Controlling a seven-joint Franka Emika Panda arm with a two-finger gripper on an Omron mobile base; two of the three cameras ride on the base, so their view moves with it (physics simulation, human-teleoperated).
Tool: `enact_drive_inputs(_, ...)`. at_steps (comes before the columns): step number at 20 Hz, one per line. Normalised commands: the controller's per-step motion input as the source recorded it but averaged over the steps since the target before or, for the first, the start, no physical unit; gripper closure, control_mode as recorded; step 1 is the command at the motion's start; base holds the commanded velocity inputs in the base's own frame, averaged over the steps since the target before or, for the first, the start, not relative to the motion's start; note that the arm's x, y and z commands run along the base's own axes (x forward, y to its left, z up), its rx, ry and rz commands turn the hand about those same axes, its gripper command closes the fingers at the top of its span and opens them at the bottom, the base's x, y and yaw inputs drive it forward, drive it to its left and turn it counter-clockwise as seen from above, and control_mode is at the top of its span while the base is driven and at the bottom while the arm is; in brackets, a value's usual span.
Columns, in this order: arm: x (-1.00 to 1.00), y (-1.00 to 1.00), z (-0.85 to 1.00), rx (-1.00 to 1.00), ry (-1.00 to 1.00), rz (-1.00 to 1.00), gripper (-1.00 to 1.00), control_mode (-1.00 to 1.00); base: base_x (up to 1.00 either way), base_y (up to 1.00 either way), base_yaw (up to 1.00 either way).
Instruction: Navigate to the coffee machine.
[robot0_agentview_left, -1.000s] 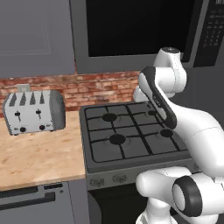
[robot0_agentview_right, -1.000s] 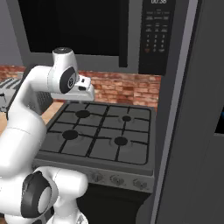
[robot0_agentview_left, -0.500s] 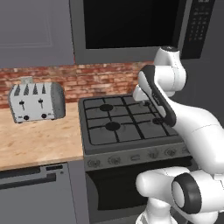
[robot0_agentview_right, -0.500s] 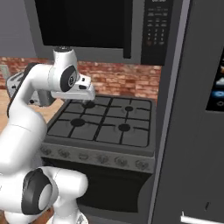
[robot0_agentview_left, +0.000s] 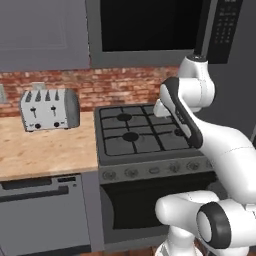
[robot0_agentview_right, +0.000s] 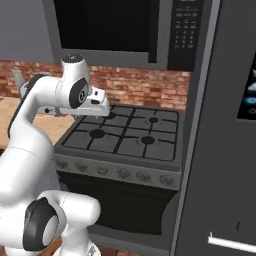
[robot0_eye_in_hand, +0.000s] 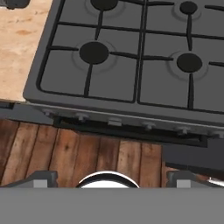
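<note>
Kitchen stove (robot0_agentview_left: 142, 135) lies in front of the gripper (robot0_eye_in_hand: 111, 177).

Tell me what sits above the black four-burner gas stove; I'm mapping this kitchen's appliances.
Above the black four-burner gas stove hangs a dark built-in microwave with a button panel, against a red brick backsplash. The microwave's dark door hides its inside.
</note>
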Motion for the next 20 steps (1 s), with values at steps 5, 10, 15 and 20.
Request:
enact_drive_inputs(5,0.00,0.00,0.00,0.00,0.00,0.00,-1.00,1.00,-0.11,0.47,0.56)
enact_drive_inputs(10,0.00,0.00,0.00,0.00,0.00,0.00,-1.00,1.00,0.00,0.57,0.79)
enact_drive_inputs(15,0.00,0.00,0.00,0.00,0.00,0.00,-1.00,1.00,0.00,0.46,0.84)
enact_drive_inputs(20,0.00,0.00,0.00,0.00,0.00,0.00,-1.00,1.00,-0.01,0.47,0.83)
